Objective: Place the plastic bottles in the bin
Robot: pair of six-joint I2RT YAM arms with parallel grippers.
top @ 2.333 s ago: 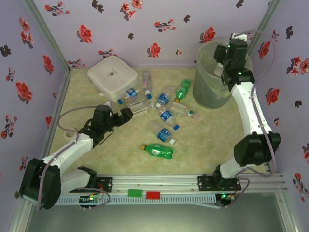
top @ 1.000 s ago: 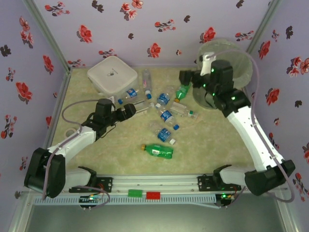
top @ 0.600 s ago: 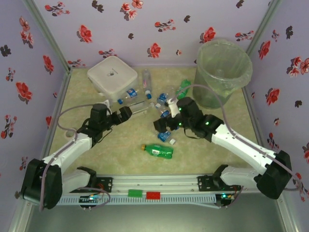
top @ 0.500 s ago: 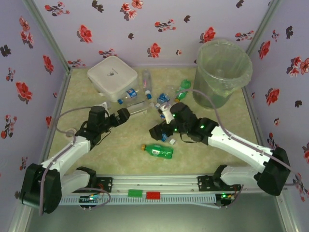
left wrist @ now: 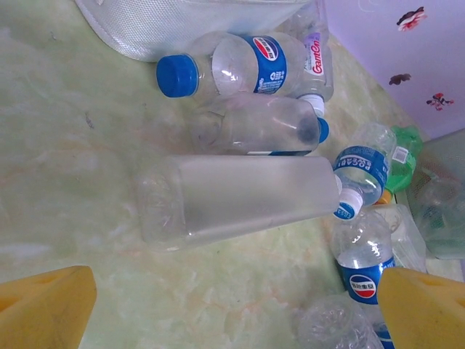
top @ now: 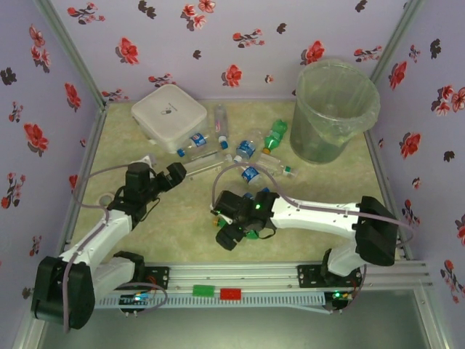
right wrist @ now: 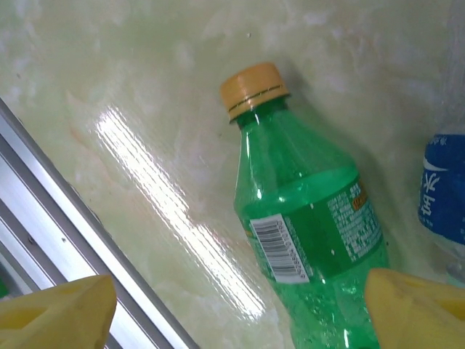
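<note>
Yellow, rubbery-looking right fingers (right wrist: 54, 313) stand apart on either side of a green bottle (right wrist: 305, 240) and do not pinch it. That bottle lies on its side at the near middle of the worktop (top: 182, 218), close to the aluminium rail (right wrist: 73, 211). It is smooth at the shoulder and pebbled lower down, with an orange cap (right wrist: 251, 87) and a glossy barcode label.

The left fingers (left wrist: 43, 309), of the same yellow, are spread wide and hold nothing. They hang over a clear, square-shouldered bottle (left wrist: 240, 196) that lies flat. Past it a blue-capped bottle (left wrist: 225, 65) rests against the white lidded box (left wrist: 182, 22) at the far left.

By my reading the job is in its early or middle part. Roughly ten plastic bottles (top: 247, 149) lie loose in a cluster from the box toward the bin (top: 338, 73), and none is gripped. The bin stands at the far right corner, tall, round and translucent grey-green, with a clear bag folded over its rim. Its cloudy wall hides the bottom, so I cannot tell how many bottles it holds already.

The bottles are thin, crinkled plastic, mostly clear with blue labels and a few green. Their round bodies will probably roll on the glossy, pale green marbled surface.
</note>
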